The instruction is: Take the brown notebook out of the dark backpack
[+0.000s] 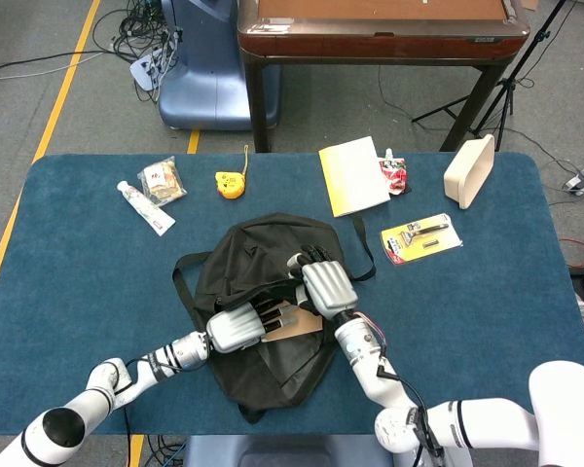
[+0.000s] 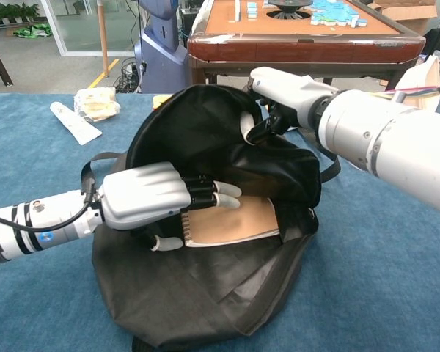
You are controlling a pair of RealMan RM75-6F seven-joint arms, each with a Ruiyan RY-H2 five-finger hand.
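The dark backpack (image 1: pixel 243 258) lies open in the middle of the blue table, its mouth towards me. Inside lies the brown spiral notebook (image 2: pixel 238 220), flat, with part of it showing as a brown patch (image 1: pixel 300 324) in the head view. My left hand (image 2: pixel 154 205) reaches into the opening. Its fingers (image 2: pixel 216 194) stretch out over the notebook's spiral edge and its thumb (image 2: pixel 165 242) sits by the lower left corner. My right hand (image 2: pixel 282 92) grips the backpack's upper flap and holds it lifted off the notebook. In the head view the left hand (image 1: pixel 241 326) and right hand (image 1: pixel 326 285) meet over the opening.
Behind the bag lie a yellow booklet (image 1: pixel 353 175), a red packet (image 1: pixel 393 176), a razor pack (image 1: pixel 421 236) and a beige case (image 1: pixel 469 170). At back left are a tape measure (image 1: pixel 230 184), a snack bag (image 1: pixel 162 180) and a tube (image 1: pixel 144 207). A wooden table (image 1: pixel 380 29) stands beyond.
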